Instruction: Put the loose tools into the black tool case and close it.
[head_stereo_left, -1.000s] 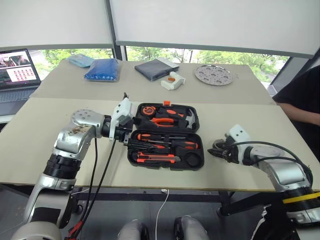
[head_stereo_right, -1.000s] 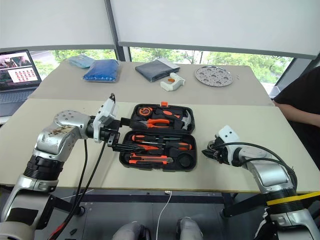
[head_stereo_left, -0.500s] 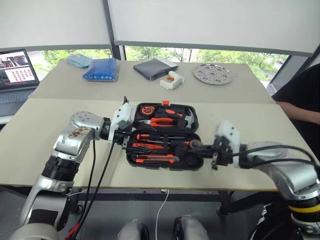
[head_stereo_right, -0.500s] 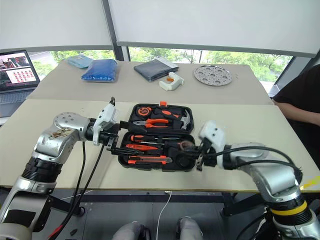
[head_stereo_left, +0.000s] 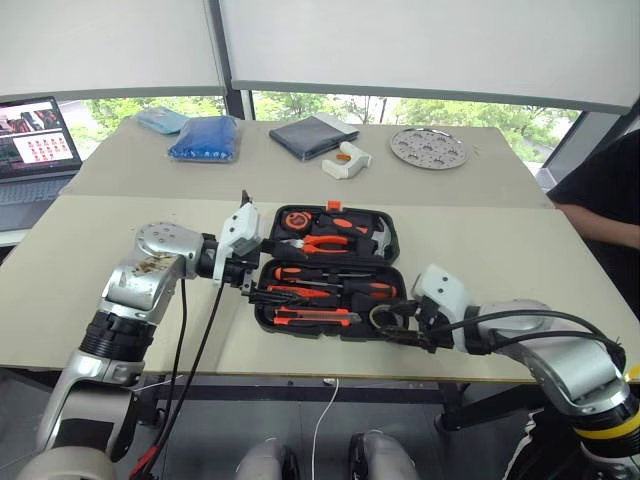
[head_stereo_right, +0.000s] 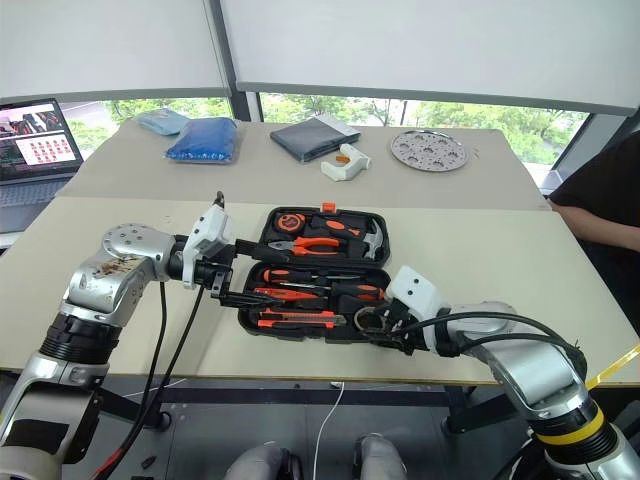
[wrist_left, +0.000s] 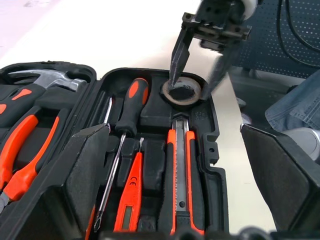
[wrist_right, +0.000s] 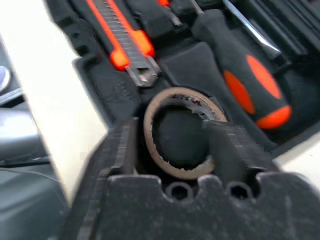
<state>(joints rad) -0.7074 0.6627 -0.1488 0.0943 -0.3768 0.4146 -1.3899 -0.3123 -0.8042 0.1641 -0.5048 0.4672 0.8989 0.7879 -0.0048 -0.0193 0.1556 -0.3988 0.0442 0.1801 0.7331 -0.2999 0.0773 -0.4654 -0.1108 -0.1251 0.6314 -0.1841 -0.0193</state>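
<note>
Beige table (head_stereo_left: 100, 260), windows (head_stereo_left: 330, 108), white blinds (head_stereo_left: 420, 50)

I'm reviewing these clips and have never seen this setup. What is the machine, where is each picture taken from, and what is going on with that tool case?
This is a humanoid robot with two arms, each ending in a two-fingered gripper. Two pictures come from cameras in its head, looking down over the arms; the other two come from a camera on each wrist. On the table lies an open black tool case with pliers, screwdrivers and a utility knife in their slots. The left gripper is open at the case's left edge, holding nothing. The right gripper has one finger inside the small tape roll and one outside, the roll sitting in its round corner slot. Whether it grips it is unclear.
</note>
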